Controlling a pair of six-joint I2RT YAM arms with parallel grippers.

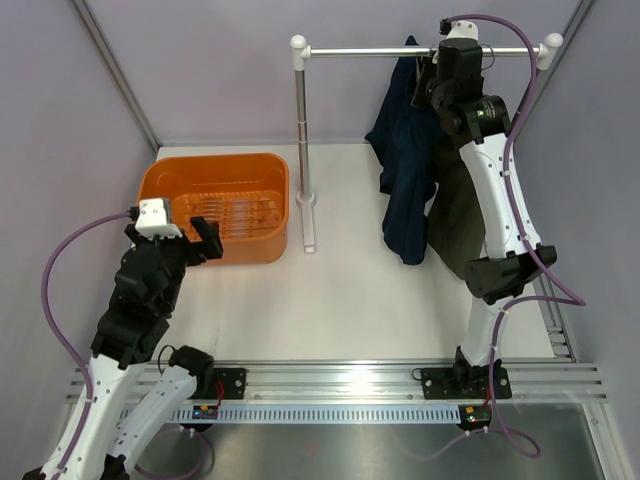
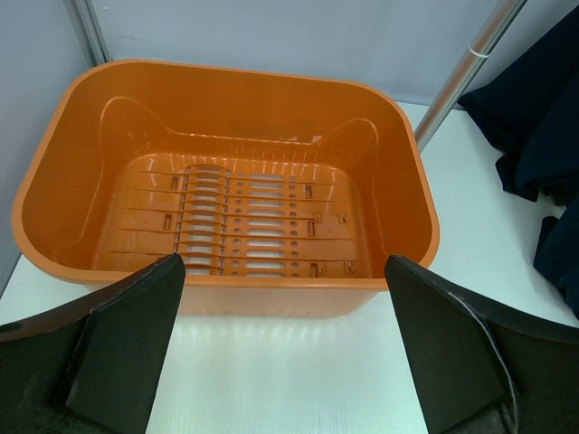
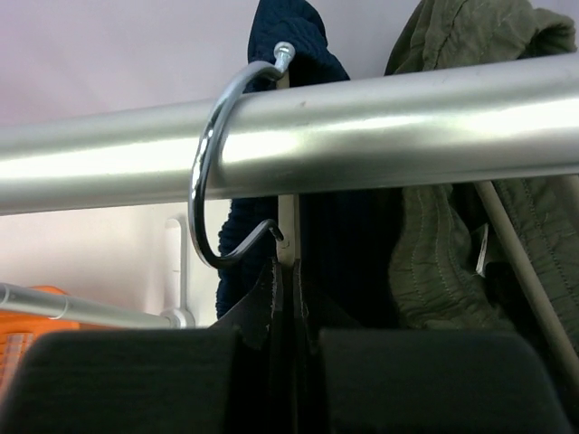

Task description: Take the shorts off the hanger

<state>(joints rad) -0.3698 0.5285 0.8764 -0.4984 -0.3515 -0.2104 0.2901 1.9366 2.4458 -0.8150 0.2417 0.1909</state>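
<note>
Up at the right end of a metal clothes rail (image 1: 370,51), two pairs of shorts hang side by side. The navy shorts (image 1: 405,180) are on the left and drape down towards the white table (image 1: 350,300). The olive green shorts (image 1: 450,225) are just to their right, partly hidden behind the right arm. In the right wrist view both fabrics bunch above and below the rail, navy (image 3: 344,244) beside olive (image 3: 443,226).

A silver hanger (image 3: 204,181) curls its hook over the rail. Its thin neck drops straight down between the fingers of the right gripper (image 3: 288,289). Those fingers are pressed together on that neck, directly under the rail. From above, the right gripper (image 1: 435,78) sits high against the rail beside the navy fabric.

The rail is held by an upright post (image 1: 300,130) near the table's middle. Left of the post stands an orange plastic basket (image 2: 398,199) with a slotted floor. The left gripper (image 2: 285,264) hovers at the basket's near wall, its fingers spread wide and holding nothing.
</note>
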